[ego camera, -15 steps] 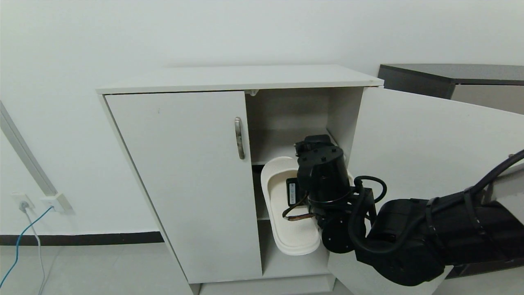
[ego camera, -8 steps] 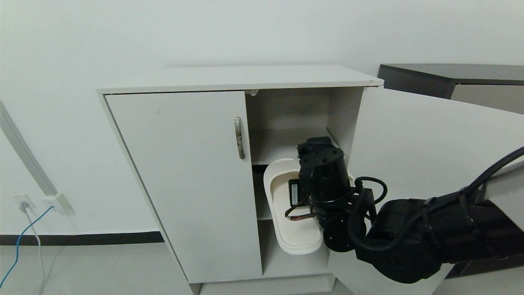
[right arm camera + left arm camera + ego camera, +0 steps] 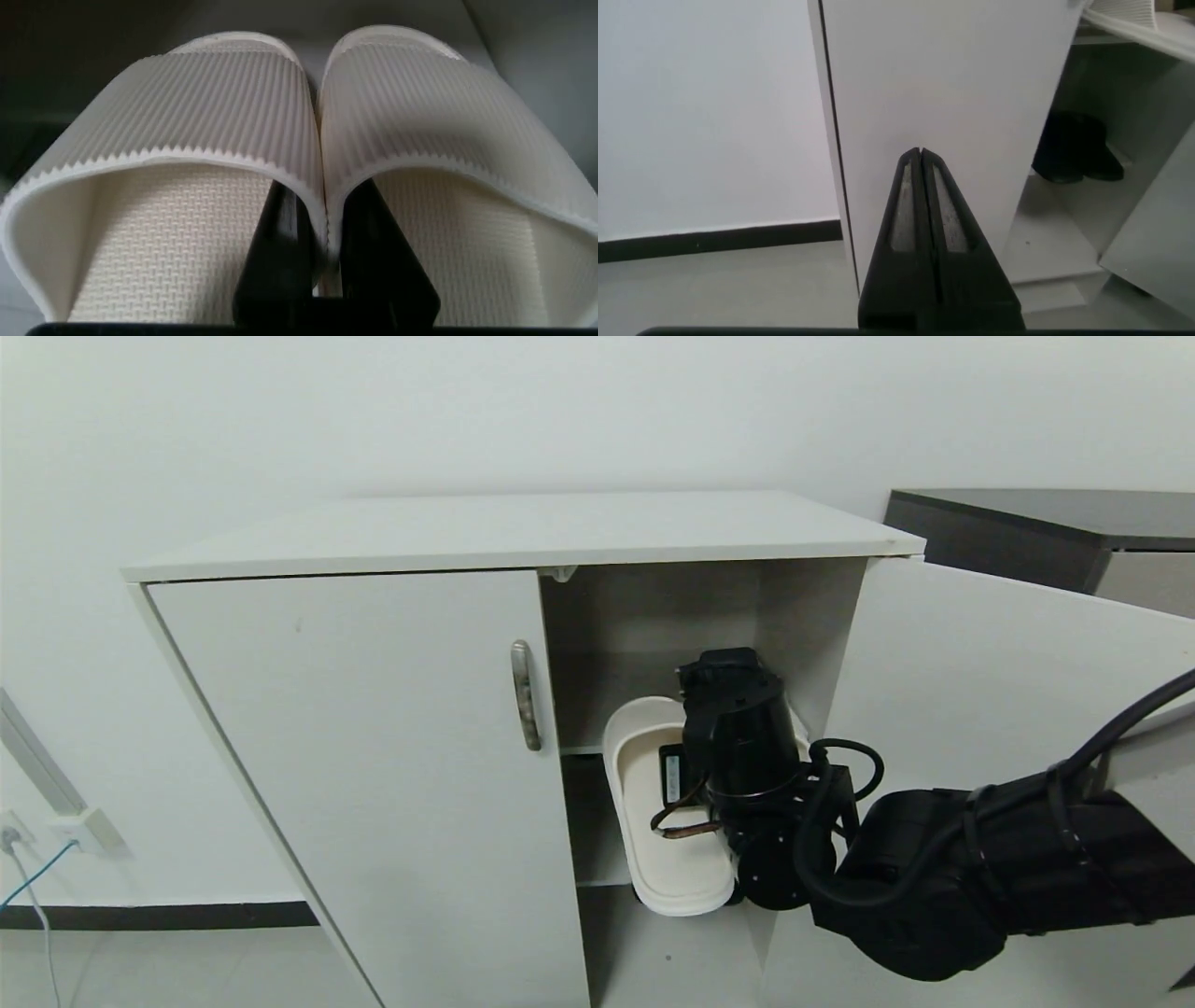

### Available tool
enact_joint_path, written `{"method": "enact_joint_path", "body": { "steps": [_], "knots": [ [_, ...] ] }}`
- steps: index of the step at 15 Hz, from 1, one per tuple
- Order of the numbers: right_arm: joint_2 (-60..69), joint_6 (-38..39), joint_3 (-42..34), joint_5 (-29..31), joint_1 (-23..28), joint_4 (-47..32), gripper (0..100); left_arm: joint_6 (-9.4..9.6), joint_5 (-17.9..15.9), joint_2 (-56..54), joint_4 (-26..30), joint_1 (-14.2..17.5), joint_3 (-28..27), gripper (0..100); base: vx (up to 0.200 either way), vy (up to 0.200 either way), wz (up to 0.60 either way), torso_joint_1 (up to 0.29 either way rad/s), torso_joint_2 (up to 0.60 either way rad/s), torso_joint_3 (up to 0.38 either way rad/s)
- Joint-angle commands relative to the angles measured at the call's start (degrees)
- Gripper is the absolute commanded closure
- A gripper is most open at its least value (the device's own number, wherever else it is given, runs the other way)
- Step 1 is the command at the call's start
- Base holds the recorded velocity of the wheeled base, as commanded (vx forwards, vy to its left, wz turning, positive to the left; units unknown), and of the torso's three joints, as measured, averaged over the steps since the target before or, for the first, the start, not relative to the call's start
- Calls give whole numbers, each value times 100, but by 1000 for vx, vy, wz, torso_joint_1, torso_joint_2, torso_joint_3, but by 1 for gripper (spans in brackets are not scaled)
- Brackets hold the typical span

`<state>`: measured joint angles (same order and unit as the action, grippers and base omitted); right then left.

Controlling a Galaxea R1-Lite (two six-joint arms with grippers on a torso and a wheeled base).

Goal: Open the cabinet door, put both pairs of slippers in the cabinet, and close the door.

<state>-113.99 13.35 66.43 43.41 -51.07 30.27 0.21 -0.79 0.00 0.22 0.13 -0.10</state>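
My right pincer [image 3: 324,219] is squeezed tight on the pair of cream ribbed rubber slippers [image 3: 665,821]. It pinches their two inner sides together, so both hang from one grip. In the head view they sit just right of the middle of the frame, in the open half of the white wooden cabinet [image 3: 523,527]. Their far end tips up at the thin white shelf [image 3: 583,747] and their near end hangs lower, in front of it. I think the job now is to slide them in flat. I would level my wrist first, so the soles land on the shelf and not on its edge. Then I would push straight back, staying off the open white door [image 3: 990,691] at the right of the frame, and let go only once the soles rest. My left pincer [image 3: 920,215] is pressed together with nothing in it, near the closed left door [image 3: 373,756].
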Motion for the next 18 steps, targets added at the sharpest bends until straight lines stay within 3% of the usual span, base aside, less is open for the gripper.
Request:
{"method": "enact_joint_path", "body": {
  "steps": [1,9,18],
  "knots": [
    [9,1,2,1,0,-3,100,-3,0,0,-4,4,1,100,0,0,0,0,0,0],
    [-158,-8,125,1,123,5,100,-12,0,0,-4,4,1,100,0,0,0,0,0,0],
    [-826,-192,1320,-298,563,-496,100,-21,9,0,-4,4,1,100,0,0,0,0,0,0]
  ]
}}
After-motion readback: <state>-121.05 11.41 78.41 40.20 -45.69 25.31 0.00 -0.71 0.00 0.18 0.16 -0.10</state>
